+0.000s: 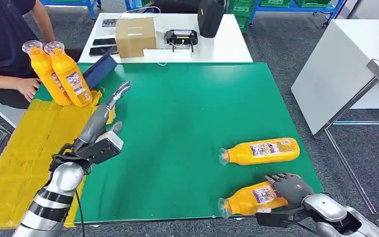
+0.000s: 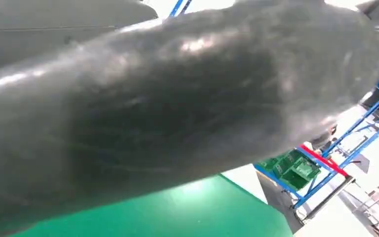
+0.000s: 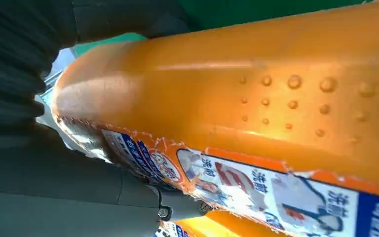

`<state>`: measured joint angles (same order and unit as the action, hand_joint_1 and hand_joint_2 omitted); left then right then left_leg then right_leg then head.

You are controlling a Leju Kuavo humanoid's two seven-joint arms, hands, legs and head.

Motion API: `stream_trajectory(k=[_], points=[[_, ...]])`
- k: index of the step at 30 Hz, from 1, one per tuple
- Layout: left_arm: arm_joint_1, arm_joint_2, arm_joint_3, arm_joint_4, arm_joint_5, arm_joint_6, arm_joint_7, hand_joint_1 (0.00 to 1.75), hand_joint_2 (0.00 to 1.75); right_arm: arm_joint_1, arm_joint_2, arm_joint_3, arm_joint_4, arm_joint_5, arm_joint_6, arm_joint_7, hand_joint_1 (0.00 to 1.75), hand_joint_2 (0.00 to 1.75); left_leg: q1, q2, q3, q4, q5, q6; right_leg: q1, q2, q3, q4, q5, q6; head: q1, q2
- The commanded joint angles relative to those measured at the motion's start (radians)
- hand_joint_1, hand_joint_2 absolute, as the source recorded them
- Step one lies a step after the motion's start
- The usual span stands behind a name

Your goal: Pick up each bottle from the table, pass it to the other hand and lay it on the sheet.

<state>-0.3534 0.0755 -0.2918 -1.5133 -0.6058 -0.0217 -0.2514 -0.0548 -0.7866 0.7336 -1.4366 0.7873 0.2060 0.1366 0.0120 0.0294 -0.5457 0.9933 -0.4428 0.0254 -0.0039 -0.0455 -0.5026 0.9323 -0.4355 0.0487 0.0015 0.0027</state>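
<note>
Right hand (image 1: 290, 187) grasping near orange bottle (image 1: 249, 199) lying on green table (image 1: 187, 113), left hand (image 1: 109, 106) released, fingers spread beside yellow sheet (image 1: 24, 153)

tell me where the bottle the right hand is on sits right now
In the head view the bottle lies on its side at the green table's near right corner, under the right hand, just in front of the other lying bottle.

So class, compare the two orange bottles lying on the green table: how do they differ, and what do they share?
The nearer bottle is gripped by the right hand; the farther bottle lies untouched. The nearer bottle sits at the table's front edge, tilted; the farther bottle lies further in, closer to level. Both are orange, labelled, on their sides, necks toward the robot's left.
</note>
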Motion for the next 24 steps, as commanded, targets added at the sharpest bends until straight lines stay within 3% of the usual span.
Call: stream_trajectory(k=[1, 4, 5, 6, 8, 11, 12, 13, 17, 19, 24], points=[[-0.003, 0.008, 0.001, 0.052, 0.011, 0.005, 0.010, 0.00, 0.00, 0.145, 0.106, 0.024, 0.113, -0.090, -0.036, 0.021, 1.75, 1.75, 0.002, -0.008, -0.004, -0.001, 0.003, -0.001, 0.002, -0.004, -0.001, -0.003, 0.001, -0.001, 0.000, 0.000], [0.035, 0.004, 0.035, 0.015, 0.051, -0.015, 0.021, 0.00, 0.00, 0.139, 0.182, -0.044, 0.103, -0.111, -0.084, 0.022, 1.75, 1.75, 0.001, -0.008, -0.007, -0.004, 0.005, -0.001, 0.001, -0.002, -0.004, -0.004, 0.003, -0.002, 0.000, 0.000], [0.059, -0.001, 0.057, -0.006, 0.090, -0.044, 0.039, 0.00, 0.00, 0.144, 0.252, -0.122, 0.082, -0.145, -0.121, 0.014, 1.75, 1.75, 0.000, -0.008, -0.008, -0.005, 0.005, -0.002, 0.000, -0.001, -0.006, -0.004, 0.003, -0.002, 0.000, 0.000], [0.084, -0.001, 0.076, -0.027, 0.121, -0.062, 0.052, 0.00, 0.00, 0.154, 0.280, -0.160, 0.057, -0.154, -0.113, 0.025, 1.75, 1.75, 0.002, -0.001, -0.002, -0.002, 0.000, -0.002, 0.002, 0.002, 0.000, -0.003, 0.002, -0.001, 0.000, 0.000], [0.104, 0.007, 0.084, -0.029, 0.127, -0.066, 0.042, 0.00, 0.00, 0.167, 0.281, -0.170, 0.035, -0.150, -0.102, 0.033, 1.75, 1.75, 0.001, 0.001, -0.004, -0.004, 0.000, -0.004, 0.002, 0.005, -0.003, -0.003, 0.003, -0.002, 0.000, 0.000], [0.174, -0.009, 0.147, -0.074, 0.321, -0.162, 0.074, 0.00, 0.00, 0.226, 0.379, -0.325, -0.079, -0.284, -0.150, -0.041, 1.75, 1.75, 0.002, 0.006, -0.004, -0.003, -0.002, -0.005, 0.003, 0.010, -0.005, -0.001, 0.002, -0.002, 0.000, 0.000], [0.213, -0.021, 0.180, -0.095, 0.471, -0.222, 0.116, 0.00, 1.75, 0.236, 0.436, -0.384, -0.152, -0.369, -0.149, -0.107, 1.75, 1.75, 0.002, 0.007, -0.004, -0.004, -0.001, -0.006, 0.003, 0.012, -0.006, -0.001, 0.002, -0.002, 0.000, 0.000], [0.255, -0.028, 0.206, -0.131, 0.593, -0.258, 0.135, 0.00, 1.75, 0.238, 0.514, -0.451, -0.231, -0.464, -0.125, -0.129, 1.75, 1.75, 0.002, 0.008, -0.004, -0.003, -0.002, -0.006, 0.003, 0.013, -0.006, 0.000, 0.002, -0.002, 0.000, 0.000], [0.339, -0.082, 0.207, -0.225, 0.792, -0.304, 0.126, 0.00, 1.75, 0.190, 0.712, -0.524, -0.383, -0.564, -0.122, -0.160, 1.75, 1.75, 0.003, 0.015, -0.011, -0.002, -0.002, -0.007, 0.004, 0.019, -0.005, 0.006, 0.002, -0.003, 0.000, 0.000], [0.340, -0.095, 0.157, -0.245, 0.776, -0.301, 0.129, 0.00, 1.75, 0.166, 0.764, -0.523, -0.406, -0.586, -0.142, -0.161, 1.75, 1.75, 0.001, 0.012, -0.018, 0.000, -0.001, -0.009, 0.003, 0.016, -0.014, 0.012, 0.002, -0.005, -0.001, 0.000], [0.339, -0.104, 0.094, -0.259, 0.781, -0.297, 0.131, 0.00, 1.75, 0.147, 0.783, -0.507, -0.406, -0.577, -0.172, -0.171, 1.75, 1.75, -0.002, 0.000, -0.030, 0.000, 0.005, -0.008, -0.001, 0.005, -0.025, 0.016, 0.001, -0.004, 0.000, 0.000]])
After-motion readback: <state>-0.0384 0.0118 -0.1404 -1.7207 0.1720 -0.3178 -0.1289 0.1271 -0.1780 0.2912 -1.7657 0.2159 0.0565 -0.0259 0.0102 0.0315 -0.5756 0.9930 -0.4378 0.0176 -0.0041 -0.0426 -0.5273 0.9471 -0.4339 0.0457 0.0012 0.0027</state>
